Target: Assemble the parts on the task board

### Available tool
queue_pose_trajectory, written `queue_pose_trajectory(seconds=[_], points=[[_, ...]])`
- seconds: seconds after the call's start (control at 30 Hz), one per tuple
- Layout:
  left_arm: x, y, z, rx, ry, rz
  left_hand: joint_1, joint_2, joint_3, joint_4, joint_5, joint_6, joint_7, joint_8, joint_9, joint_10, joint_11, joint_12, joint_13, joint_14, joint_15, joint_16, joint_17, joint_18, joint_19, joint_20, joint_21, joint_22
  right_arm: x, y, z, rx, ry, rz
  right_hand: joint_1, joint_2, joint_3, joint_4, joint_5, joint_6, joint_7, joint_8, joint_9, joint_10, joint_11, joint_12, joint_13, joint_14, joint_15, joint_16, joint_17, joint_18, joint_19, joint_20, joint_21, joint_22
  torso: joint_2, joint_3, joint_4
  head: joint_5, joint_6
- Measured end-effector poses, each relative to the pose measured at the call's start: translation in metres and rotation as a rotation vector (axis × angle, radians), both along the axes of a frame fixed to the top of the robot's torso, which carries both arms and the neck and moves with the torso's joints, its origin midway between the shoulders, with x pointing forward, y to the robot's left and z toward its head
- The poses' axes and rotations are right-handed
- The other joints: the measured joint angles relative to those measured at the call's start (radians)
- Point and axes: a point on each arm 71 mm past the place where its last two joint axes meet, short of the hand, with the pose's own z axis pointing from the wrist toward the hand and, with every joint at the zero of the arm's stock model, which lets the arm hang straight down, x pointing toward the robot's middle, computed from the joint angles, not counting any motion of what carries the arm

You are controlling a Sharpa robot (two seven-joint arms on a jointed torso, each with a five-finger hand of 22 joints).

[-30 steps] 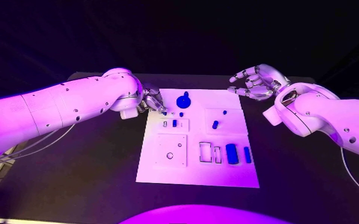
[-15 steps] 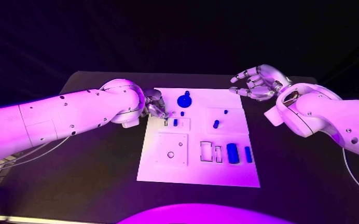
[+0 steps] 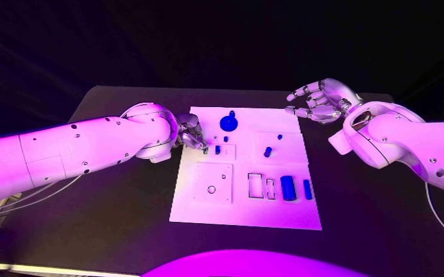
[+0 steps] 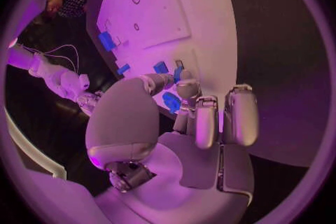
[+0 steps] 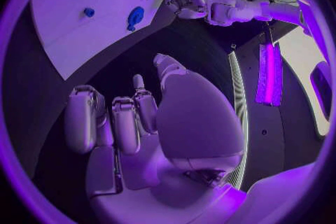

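The white task board (image 3: 242, 209) lies mid-table. On it are a large round blue part (image 3: 228, 122), a small peg (image 3: 226, 138), short blue parts (image 3: 217, 150) (image 3: 266, 152), and a blue block (image 3: 288, 188) beside a slim part (image 3: 306, 190). My left hand (image 3: 192, 133) sits at the board's upper left edge with its fingers curled. In the left wrist view its thumb and a fingertip (image 4: 183, 85) meet beside a small blue part (image 4: 177, 71); whether they grip it is unclear. My right hand (image 3: 317, 102) hovers past the board's far right corner, fingers apart, holding nothing.
The board has a raised square plate (image 3: 212, 184) with small holes and two empty rectangular slots (image 3: 255, 186). Black table (image 3: 111, 213) surrounds the board on all sides. My left forearm (image 3: 83, 145) stretches across the table's left side.
My left forearm has shifted only slightly, while its hand has stayed at the board's upper left edge. The right hand has kept its place.
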Motion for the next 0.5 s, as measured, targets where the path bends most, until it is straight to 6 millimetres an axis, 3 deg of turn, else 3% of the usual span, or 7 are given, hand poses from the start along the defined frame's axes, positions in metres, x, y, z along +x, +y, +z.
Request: queue_pose_trajectory(seconds=[0.5], points=[[-0.0027, -0.0004, 0.0, -0.002, -0.001, 0.001, -0.002, -0.002, 0.0, 0.0, 0.0, 0.003, 0.0, 0.0, 0.0, 0.0, 0.0, 0.0, -0.002, 0.0, 0.0, 0.0, 0.0, 0.0, 0.0, 0.0, 0.0, 0.002, 0.0, 0.0002, -0.0002, -0.001, 0.002, 0.002, 0.0, 0.0, 0.0, 0.0, 0.004, 0.0, 0.0, 0.0, 0.0, 0.0, 0.0, 0.0, 0.0, 0.0, 0.0, -0.004, 0.001, 0.0, 0.0, 0.0, 0.0, 0.0, 0.0, -0.0001, -0.0002, -0.005, -0.001]])
